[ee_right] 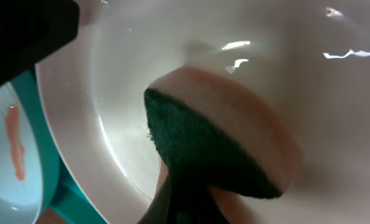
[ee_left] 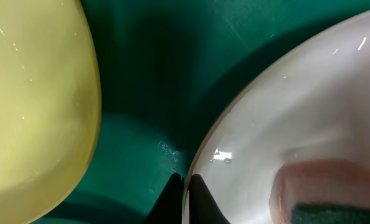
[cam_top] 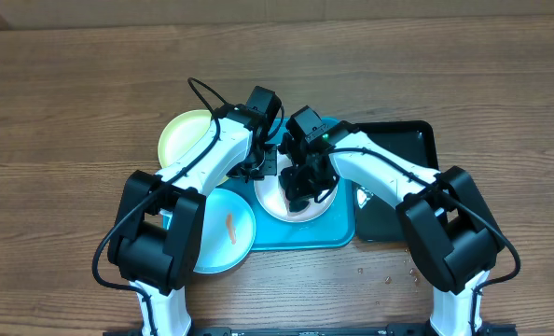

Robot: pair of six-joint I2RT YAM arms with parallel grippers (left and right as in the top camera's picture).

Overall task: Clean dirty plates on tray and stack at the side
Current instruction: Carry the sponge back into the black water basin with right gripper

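— Plates, then, left to right: how do we expect them to handle?

— We judge them thin plastic: light, stiff enough to lift by one edge, glossy and probably slick, but not fragile. Farthest left is the yellow-green plate (cam_top: pixel 186 138), at the far-left end of the tray (cam_top: pixel 338 235) and hanging out over the bench (cam_top: pixel 72 112). The left wrist view shows a small red fleck on it.

— And the blue plate?

— The blue plate (cam_top: pixel 223 238) lies nearer us, over the tray's near-left corner, with an orange smear down its middle. We cannot tell whether it rests on the tray's rim or only against it.

— Where would we take hold of one?

— At the rim, since a pinch there has an edge to bite on. The left claw (ee_left: pixel 186 199) is doing that now, closed on the rim of the white plate (ee_left: pixel 309 112) with a finger on either side. That plate sits in the middle of the tray.

— How does it look?

— Shiny, with bright glints and a shallow well. We see no smear on the parts that show, though much of it is covered.

— Covered by what?

— The right claw (ee_right: pixel 184 198) is clamped on a sponge (ee_right: pixel 216 143) of pale pinkish foam with a dark green scouring face, pressed into the well. We'd expect it to be soft and springy. Furthest right, a black tray (cam_top: pixel 408 154) lies just beside the turquoise one.
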